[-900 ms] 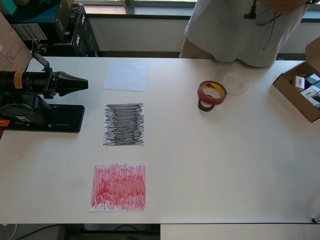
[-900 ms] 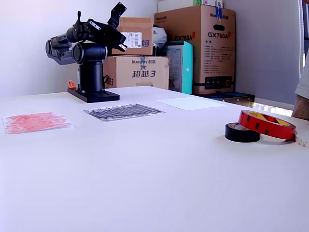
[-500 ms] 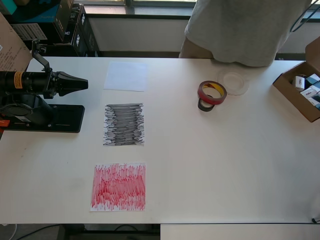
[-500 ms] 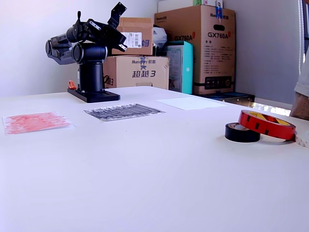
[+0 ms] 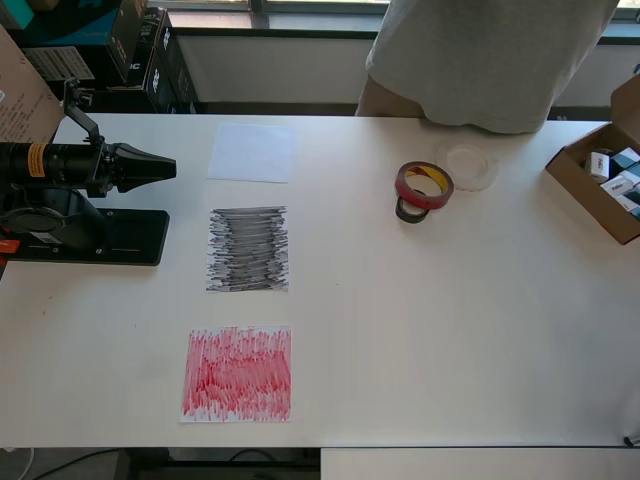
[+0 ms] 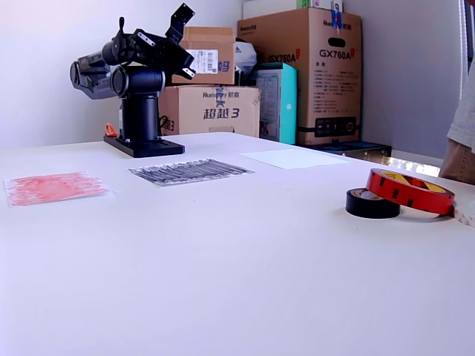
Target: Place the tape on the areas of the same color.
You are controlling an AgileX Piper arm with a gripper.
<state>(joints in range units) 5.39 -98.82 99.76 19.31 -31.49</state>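
Observation:
The red tape roll [image 5: 424,184] leans on the small black roll [image 5: 408,211] just right of the table's centre in the overhead view; both show in the exterior view, red [image 6: 409,190] and black [image 6: 371,203]. The translucent whitish roll [image 5: 470,166] lies flat just beyond them. The white sheet [image 5: 252,152], black sheet [image 5: 248,248] and red sheet [image 5: 237,373] lie in a column on the overhead view's left. My gripper [image 5: 168,167] is folded back over the arm base [image 5: 85,236], left of the sheets, its fingers together and empty.
A person [image 5: 490,60] stands at the table's far edge behind the rolls. An open cardboard box [image 5: 600,185] with small items sits at the overhead view's right edge. Cardboard boxes [image 6: 312,70] are stacked behind the arm [image 6: 137,63].
The person at the far edge has shifted slightly. The arm, the tape rolls and the sheets have not moved.

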